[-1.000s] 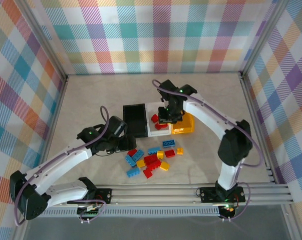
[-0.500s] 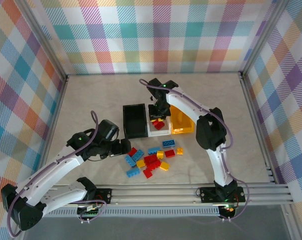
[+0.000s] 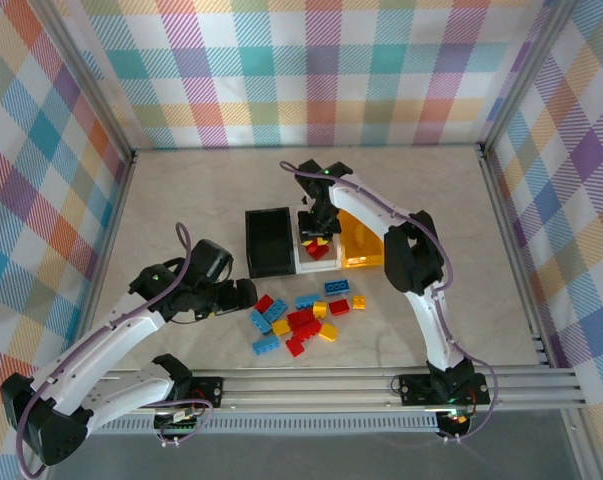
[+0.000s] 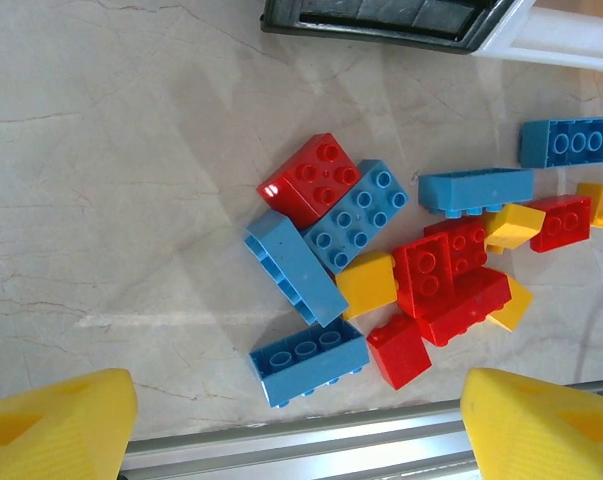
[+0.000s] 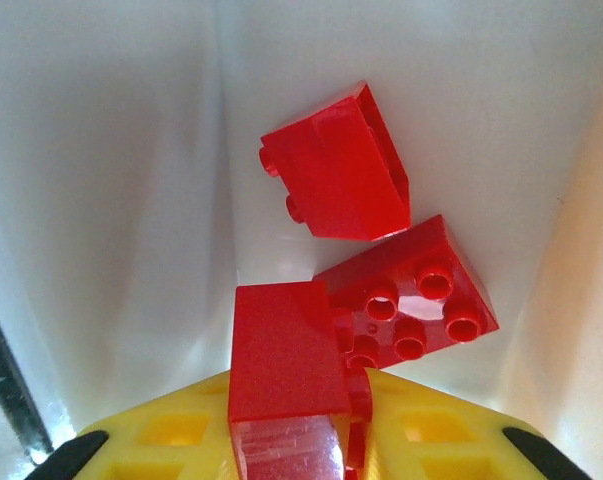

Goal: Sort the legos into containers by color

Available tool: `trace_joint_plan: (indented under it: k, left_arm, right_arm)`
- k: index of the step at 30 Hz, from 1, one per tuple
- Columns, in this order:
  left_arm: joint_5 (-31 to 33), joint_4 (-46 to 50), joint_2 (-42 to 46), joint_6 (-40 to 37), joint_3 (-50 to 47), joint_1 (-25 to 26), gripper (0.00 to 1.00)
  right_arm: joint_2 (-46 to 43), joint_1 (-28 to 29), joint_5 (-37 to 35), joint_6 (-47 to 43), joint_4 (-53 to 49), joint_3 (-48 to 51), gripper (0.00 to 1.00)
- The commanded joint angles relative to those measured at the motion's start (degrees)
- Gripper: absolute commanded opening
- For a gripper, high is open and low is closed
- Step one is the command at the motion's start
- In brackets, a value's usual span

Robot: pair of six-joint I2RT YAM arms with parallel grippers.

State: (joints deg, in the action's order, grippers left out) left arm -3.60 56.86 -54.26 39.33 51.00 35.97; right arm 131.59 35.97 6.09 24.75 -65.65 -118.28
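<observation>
Red, blue and yellow legos (image 3: 303,312) lie in a loose pile on the table in front of the containers. The black bin (image 3: 268,242), white bin (image 3: 303,262) and yellow-orange bin (image 3: 361,248) stand side by side. My left gripper (image 3: 243,293) hovers open just left of the pile. In the left wrist view its fingers (image 4: 51,425) stand wide apart, and a blue brick (image 4: 308,360) lies nearest the left gripper (image 4: 293,420). My right gripper (image 3: 317,232) is inside the white bin (image 5: 111,180), shut on a red brick (image 5: 286,360). Two red bricks (image 5: 341,165) lie below it.
A metal rail (image 3: 311,385) runs along the table's near edge, close under the left gripper (image 4: 311,445). Plaid walls enclose the table on three sides. Bare tabletop (image 3: 181,200) stretches left of and behind the bins.
The right gripper swung left from the white and yellow-orange bins' shared edge to over the white bin, carrying the red brick. The left gripper drew back from the black bin to the left and toward the table's near edge and opened wider.
</observation>
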Motion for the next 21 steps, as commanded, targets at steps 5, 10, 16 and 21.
trace_joint_plan:
  k: [5, 10, 16, 21]
  left_arm:
    - [-1.1, 0.8, 0.1, -0.8, -1.3, -1.4, 0.85]
    - [-1.4, 0.4, 0.0, -1.0, -1.3, -1.8, 0.85]
    - [-1.4, 0.5, 0.2, -1.3, -1.2, -2.0, 0.85]
    - [-1.1, 0.8, 0.2, -1.7, -0.8, -2.0, 0.86]
  right_arm:
    - [0.9, -0.2, 0.9, -0.4, -1.7, -1.8, 0.33]
    - [-0.4, -0.2, 0.5, -0.1, -1.7, -1.5, 0.36]
    - [-3.8, -0.2, 0.3, 0.3, -2.0, -2.3, 0.38]
    - [-9.2, -0.2, 0.6, 1.2, -3.0, -3.3, 0.41]
